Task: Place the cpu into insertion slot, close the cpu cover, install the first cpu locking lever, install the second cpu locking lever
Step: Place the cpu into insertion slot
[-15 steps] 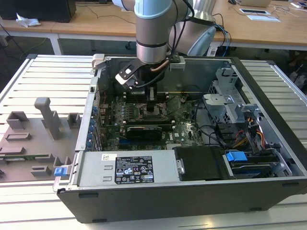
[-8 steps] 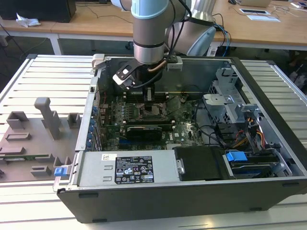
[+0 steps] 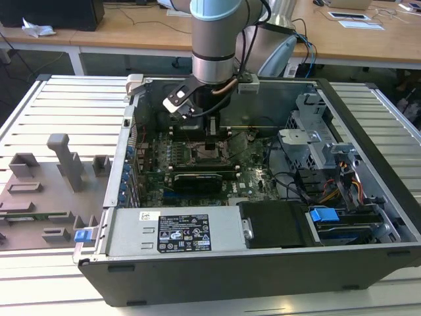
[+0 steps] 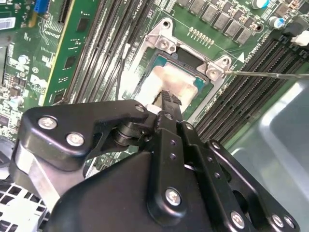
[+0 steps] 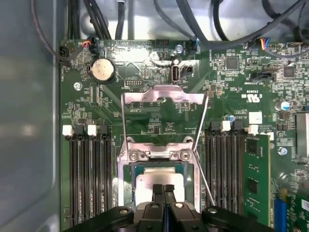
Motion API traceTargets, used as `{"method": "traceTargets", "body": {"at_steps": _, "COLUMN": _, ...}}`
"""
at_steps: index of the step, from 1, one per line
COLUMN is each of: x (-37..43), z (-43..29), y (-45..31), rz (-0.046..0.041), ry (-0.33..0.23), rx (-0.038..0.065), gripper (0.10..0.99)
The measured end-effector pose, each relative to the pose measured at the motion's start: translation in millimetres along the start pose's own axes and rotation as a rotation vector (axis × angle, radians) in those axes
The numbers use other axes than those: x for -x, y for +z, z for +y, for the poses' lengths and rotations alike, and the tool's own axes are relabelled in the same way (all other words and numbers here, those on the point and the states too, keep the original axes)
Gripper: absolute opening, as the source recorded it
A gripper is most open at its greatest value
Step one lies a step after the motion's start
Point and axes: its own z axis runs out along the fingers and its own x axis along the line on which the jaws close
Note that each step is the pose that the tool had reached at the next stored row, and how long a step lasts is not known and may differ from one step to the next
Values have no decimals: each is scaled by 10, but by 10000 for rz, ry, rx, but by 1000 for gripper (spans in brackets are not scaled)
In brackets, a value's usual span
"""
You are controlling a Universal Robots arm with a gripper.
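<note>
Case point(image 3: 263, 280) holds the board; cpu point(image 5: 159, 178) lies flat in the slot point(image 5: 123, 183), metal top up; cover point(image 5: 164, 95) stands raised beside the slot; tool point(image 5: 164, 189) clenched, empty, just over the slot.

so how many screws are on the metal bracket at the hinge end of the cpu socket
2. One screw and a second screw sit near either end of the bracket, beside the open cpu cover. The gripper covers the far end of the socket, not the bracket.
</note>
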Motion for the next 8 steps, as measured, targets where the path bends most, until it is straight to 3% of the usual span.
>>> {"method": "traceTargets", "body": {"at_steps": 8, "x": 8, "z": 7, "y": -164, "rz": 0, "ry": 0, "rx": 0, "gripper": 106}}
